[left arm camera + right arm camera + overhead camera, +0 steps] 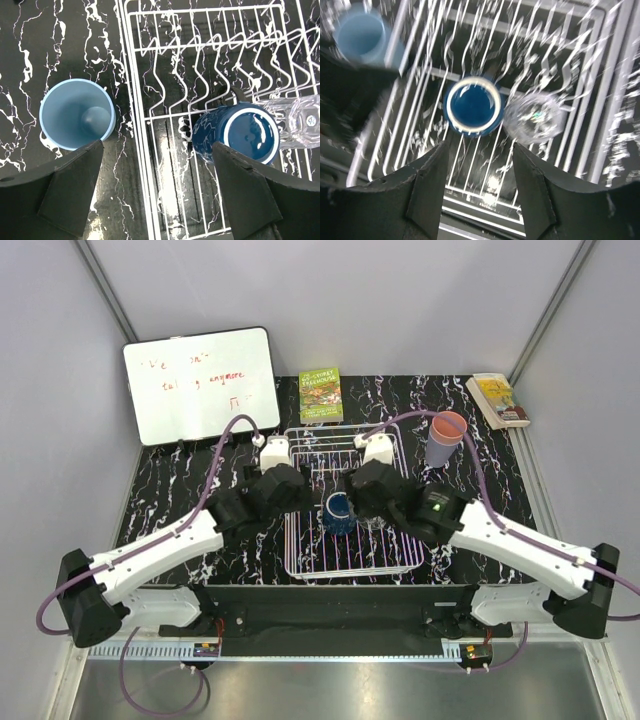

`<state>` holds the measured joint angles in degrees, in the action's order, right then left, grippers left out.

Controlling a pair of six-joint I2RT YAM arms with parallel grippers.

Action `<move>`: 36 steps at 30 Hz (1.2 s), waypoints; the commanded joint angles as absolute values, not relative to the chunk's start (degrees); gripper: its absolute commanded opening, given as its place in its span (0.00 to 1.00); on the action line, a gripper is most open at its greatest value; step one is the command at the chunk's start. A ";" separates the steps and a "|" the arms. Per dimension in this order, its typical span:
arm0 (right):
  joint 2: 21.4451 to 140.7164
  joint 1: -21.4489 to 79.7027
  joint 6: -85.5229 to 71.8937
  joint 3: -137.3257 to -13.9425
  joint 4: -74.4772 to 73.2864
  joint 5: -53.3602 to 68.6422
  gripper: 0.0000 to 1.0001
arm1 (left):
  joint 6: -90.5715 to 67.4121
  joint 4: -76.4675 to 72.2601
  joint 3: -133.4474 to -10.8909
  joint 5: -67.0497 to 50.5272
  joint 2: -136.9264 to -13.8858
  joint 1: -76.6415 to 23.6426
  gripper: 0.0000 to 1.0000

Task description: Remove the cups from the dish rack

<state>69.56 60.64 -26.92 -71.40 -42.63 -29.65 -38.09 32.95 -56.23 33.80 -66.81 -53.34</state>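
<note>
The dish rack (300, 565) is a white wire basket with a grid floor and zigzag dividers at its far end, set in the middle of the black, white-veined bench (170, 490). Inside it stands a dark blue cup (472, 106) with a pale ring on its base, mouth down, and just beside it a clear faceted glass (535, 117). A light blue cup (77, 120) stands upright on the bench just outside the rack's left rim. To the right of the rack, a salmon-pink cup (449, 425) sits nested in a lavender cup (440, 455).

From above, the glass and the light blue cup are hidden under the arms. The right wrist view is blurred, so whether the glass touches the dark blue cup is hard to say.

Both arms reach forward from the near edge and angle inward over the rack. The left gripper (157, 150) hangs over the rack's left rim with its fingers spread wide, holding nothing. The right gripper (479, 147) hovers above the dark blue cup, fingers apart and empty.
</note>
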 commanded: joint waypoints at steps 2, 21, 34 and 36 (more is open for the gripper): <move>72.50 60.73 -27.78 -67.50 -33.14 -22.85 0.62 | -39.37 30.06 -56.43 36.12 -63.11 -53.61 0.95; 83.58 60.65 -28.39 -65.13 -28.39 -25.57 1.00 | -40.43 31.11 -52.30 36.83 -57.04 -53.61 0.95; 89.29 58.36 -27.69 -64.86 -25.75 -25.66 1.00 | -41.31 31.55 -51.42 36.83 -56.69 -53.61 0.95; 89.56 58.10 -27.33 -64.95 -25.40 -26.10 1.00 | -41.31 31.64 -51.24 37.00 -56.34 -53.61 0.95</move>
<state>88.36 59.02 -27.22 -64.69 -28.12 -24.77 -40.58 33.30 -51.46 34.96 -58.11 -53.34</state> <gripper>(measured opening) 0.994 0.948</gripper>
